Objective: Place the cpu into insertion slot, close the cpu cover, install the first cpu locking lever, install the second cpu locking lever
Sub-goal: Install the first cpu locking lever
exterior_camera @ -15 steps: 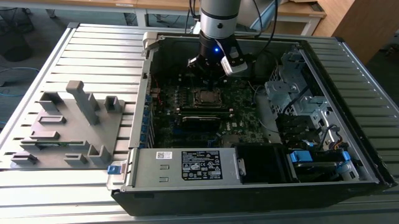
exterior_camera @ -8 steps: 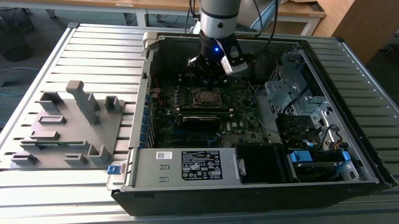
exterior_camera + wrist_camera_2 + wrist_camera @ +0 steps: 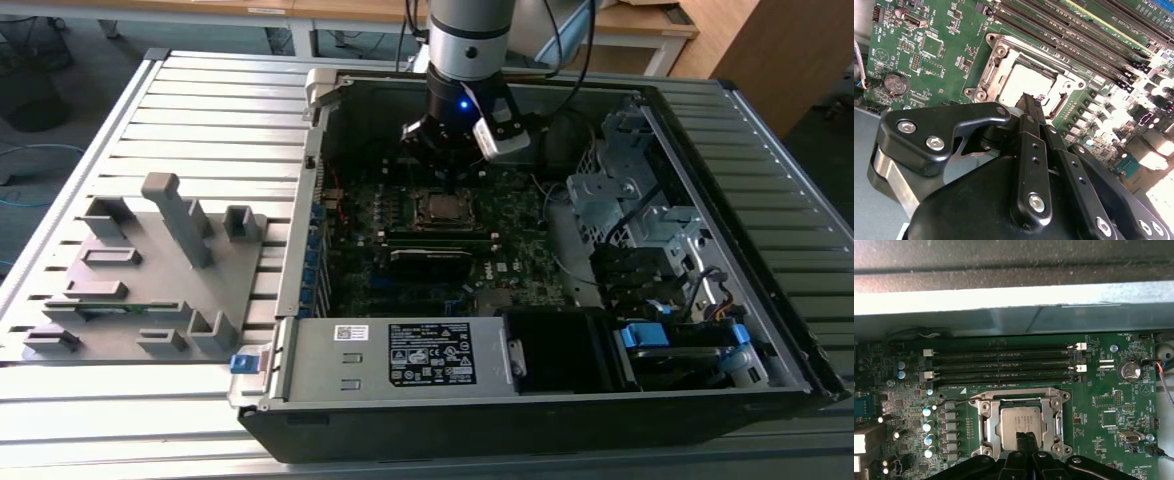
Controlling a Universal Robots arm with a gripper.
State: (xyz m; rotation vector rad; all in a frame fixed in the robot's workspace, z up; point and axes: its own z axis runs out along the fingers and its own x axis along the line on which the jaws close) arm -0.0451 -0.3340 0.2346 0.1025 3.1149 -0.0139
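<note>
Claw [image 3: 1024,436], black with two slim fingers, pinched shut over the seated chip

So the fingers are pressed together with nothing between them. In the first wrist view the tips sit right at the near edge of the small flat square cpu [image 3: 1021,424] with its dull silver-grey metal top. That cpu lies flat in the small square dark insertion slot [image 3: 439,209] directly below the claw, so that part looks done to me.

The thin silver metal cpu cover [image 3: 985,422], a square frame with a big cut-out, seems to lie down around the chip, with the grey top showing through the hole. My guess on the closed fingers: a pinched tip works as a poker for pushing on the frame or a lever, not for grabbing. Whether either locking lever is hooked, I can't tell.

Beyond the tips run the long black memory slots [image 3: 1004,362] on the dark green motherboard [image 3: 1114,390]. The whole lot sits inside the open black and silver computer case [image 3: 334,350].
</note>
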